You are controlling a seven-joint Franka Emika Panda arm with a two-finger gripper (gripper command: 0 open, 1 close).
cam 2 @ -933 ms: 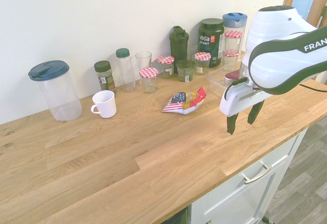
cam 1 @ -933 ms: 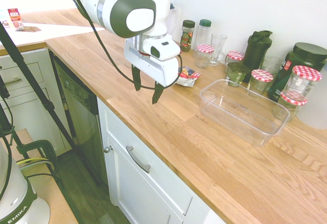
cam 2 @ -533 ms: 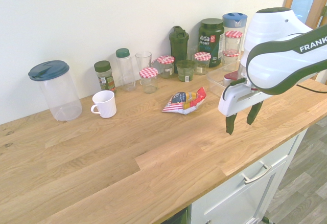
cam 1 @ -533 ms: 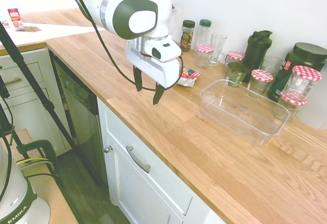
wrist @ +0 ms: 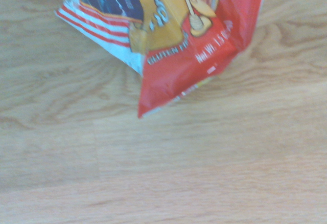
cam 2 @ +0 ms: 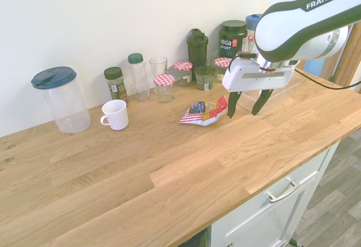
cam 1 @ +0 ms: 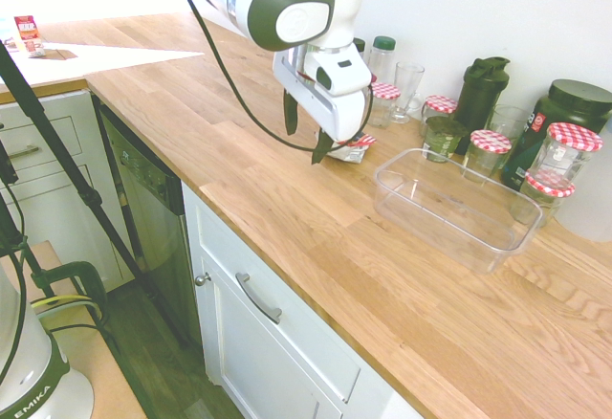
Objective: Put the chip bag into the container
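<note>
The crinkled red, blue and yellow foil chip bag (cam 2: 204,111) lies flat beside the empty, spread-fingered gripper (cam 2: 246,106), lengthwise toward it.

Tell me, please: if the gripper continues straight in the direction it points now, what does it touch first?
The gripper is open and points steeply down. Most likely it meets the bare wooden counter just beside the red end of the chip bag, possibly clipping the bag's edge; the depth is hard to judge.

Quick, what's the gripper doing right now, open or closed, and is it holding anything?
Gripper: open, holding nothing, above the counter beside the chip bag.
</note>
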